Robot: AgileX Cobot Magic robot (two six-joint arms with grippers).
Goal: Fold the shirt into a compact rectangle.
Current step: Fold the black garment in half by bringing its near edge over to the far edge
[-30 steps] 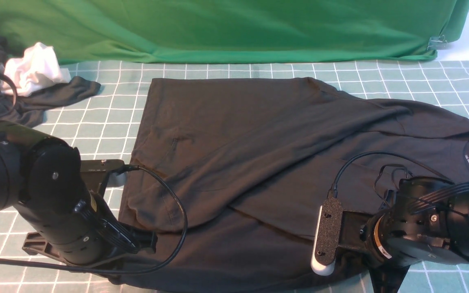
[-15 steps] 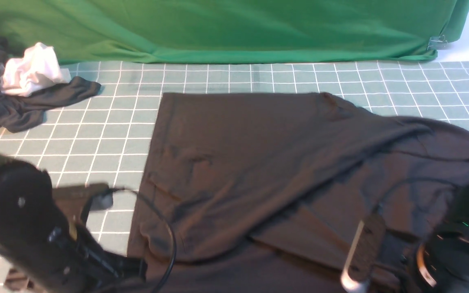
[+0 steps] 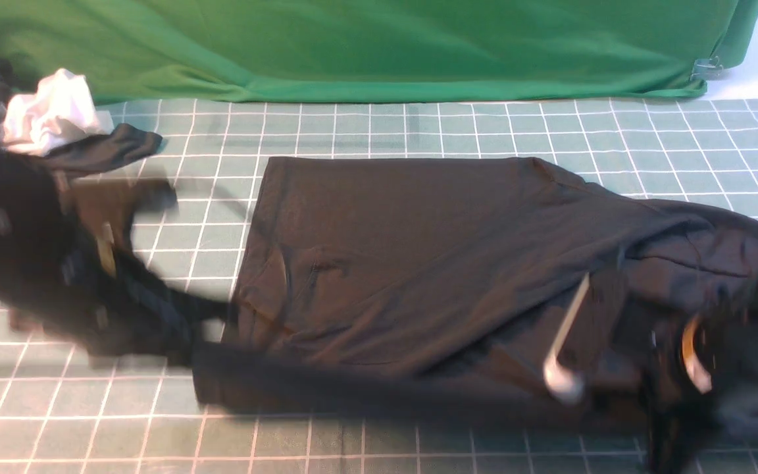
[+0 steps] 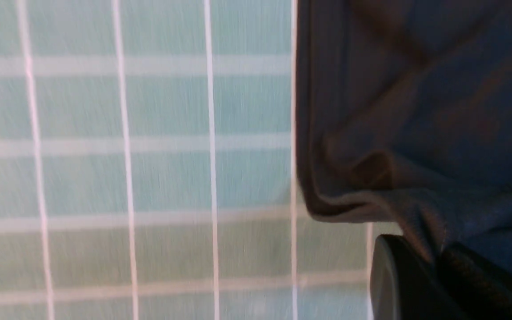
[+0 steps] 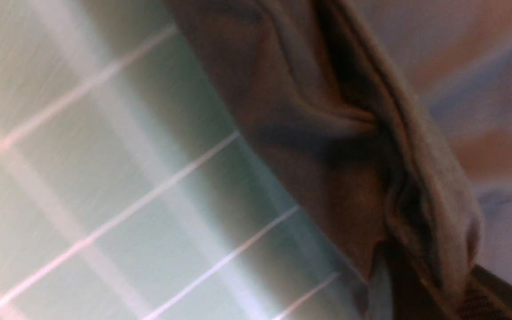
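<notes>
The black shirt lies spread across the middle of the checked mat, its near edge raised in a blurred band. My left gripper is at the shirt's near left corner. In the left wrist view its jaws are shut on a pinch of the shirt. My right arm is a blur over the shirt's near right side. In the right wrist view the right gripper is shut on a bunched fold of the shirt, which hangs from it above the mat.
A dark grey garment with a white cloth on it lies at the far left. A green backdrop closes the far side, with a metal clip at its right end. The mat has a white grid.
The shirt has slid toward me, its far edge now nearer. Both arms first drew back, then swung up and away from me with the near edge in their grip; both are motion-blurred.
</notes>
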